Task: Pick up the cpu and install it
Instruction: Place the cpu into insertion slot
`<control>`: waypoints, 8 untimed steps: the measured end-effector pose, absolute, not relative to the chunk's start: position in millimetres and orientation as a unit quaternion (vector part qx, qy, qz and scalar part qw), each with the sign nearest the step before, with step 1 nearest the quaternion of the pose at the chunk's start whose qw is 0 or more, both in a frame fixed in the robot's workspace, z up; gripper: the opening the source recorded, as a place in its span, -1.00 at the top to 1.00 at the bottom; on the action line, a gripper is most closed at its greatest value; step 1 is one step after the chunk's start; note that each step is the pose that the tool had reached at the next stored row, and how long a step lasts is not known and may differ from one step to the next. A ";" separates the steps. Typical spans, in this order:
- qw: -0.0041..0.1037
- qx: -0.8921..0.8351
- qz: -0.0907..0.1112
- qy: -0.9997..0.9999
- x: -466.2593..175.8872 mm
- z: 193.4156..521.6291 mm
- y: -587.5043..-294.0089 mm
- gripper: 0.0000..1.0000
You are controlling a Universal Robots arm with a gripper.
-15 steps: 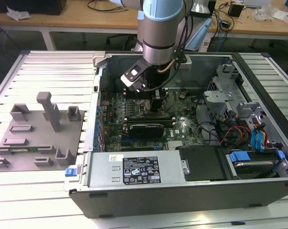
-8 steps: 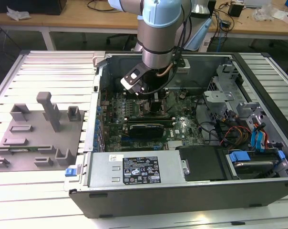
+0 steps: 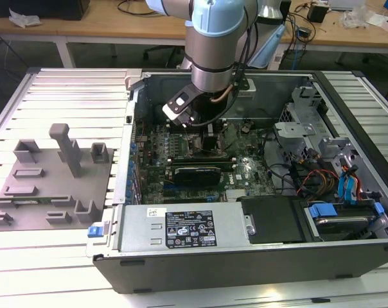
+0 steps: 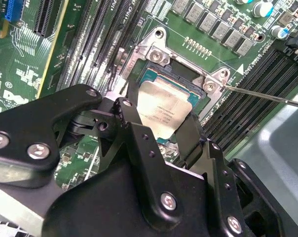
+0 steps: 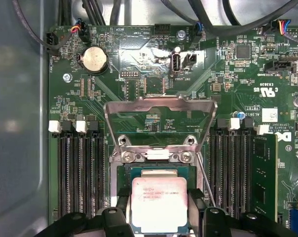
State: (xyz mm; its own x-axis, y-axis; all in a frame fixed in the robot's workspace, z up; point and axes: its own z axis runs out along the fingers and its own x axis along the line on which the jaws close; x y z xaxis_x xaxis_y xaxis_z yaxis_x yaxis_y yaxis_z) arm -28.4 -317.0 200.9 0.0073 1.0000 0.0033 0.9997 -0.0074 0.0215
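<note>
Zero tilt: keep the cpu [image 5: 158, 200] level, pinched edge to edge in the closed gripper [image 5: 158, 211], poised over the open socket [image 5: 154, 172] on the motherboard [image 5: 139, 59]; match corners, descend straight, avoid dragging across contacts or nudging the raised load plate [image 5: 159, 102].

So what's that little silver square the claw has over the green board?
The cpu is a small flat square with a pale silvery metal top bearing faint print and a thin green rim. The gripper has its black fingers pressed on two opposite edges, holding it metal side up just above the socket on the motherboard, the socket's metal frame swung open.
</note>
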 end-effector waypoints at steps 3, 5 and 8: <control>0.006 0.709 0.009 0.705 -28.4 200.7 -315.9 -0.09; 0.006 0.708 0.009 0.706 -28.4 200.7 -315.7 -0.09; 0.006 0.706 0.009 0.708 -28.5 200.7 -315.4 -0.09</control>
State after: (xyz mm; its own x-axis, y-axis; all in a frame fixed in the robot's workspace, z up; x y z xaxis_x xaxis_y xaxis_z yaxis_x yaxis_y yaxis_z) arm -28.5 -315.4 200.7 -0.0025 1.0000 0.0033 0.9998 0.0025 0.0215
